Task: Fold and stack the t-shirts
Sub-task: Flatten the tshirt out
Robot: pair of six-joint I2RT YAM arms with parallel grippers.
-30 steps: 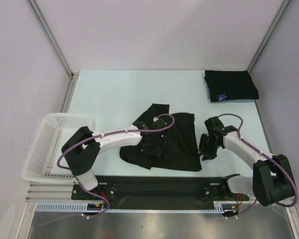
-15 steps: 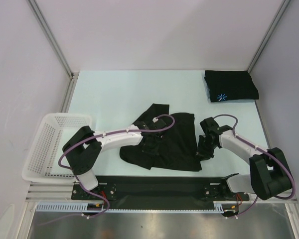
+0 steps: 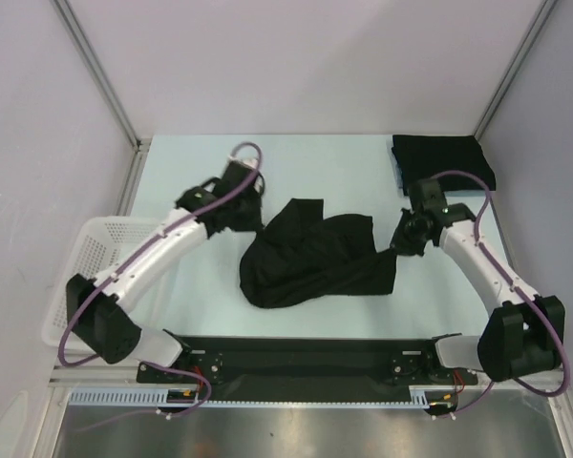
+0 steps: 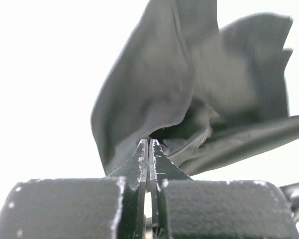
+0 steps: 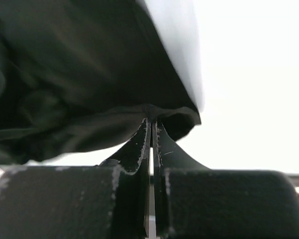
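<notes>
A loose black t-shirt (image 3: 310,258) hangs bunched between my two grippers at mid-table. My left gripper (image 3: 255,227) is shut on its left edge; in the left wrist view the fingertips (image 4: 149,142) pinch a fold of the grey-black cloth (image 4: 159,84). My right gripper (image 3: 395,248) is shut on the right edge, and the right wrist view shows its closed tips (image 5: 151,121) biting the dark fabric (image 5: 89,74). A second t-shirt (image 3: 449,157) lies folded in the back right corner, partly hidden behind my right arm.
A white mesh basket (image 3: 76,286) sits at the table's left edge, partly under my left arm. Grey walls and metal posts close in the back and sides. A black rail (image 3: 306,358) with both arm bases runs along the near edge.
Both grippers have shut on the loose t-shirt and moved away from the near edge and apart, lifting and stretching it. The left arm swung out to the left; the right arm now covers the folded shirt's logo.
</notes>
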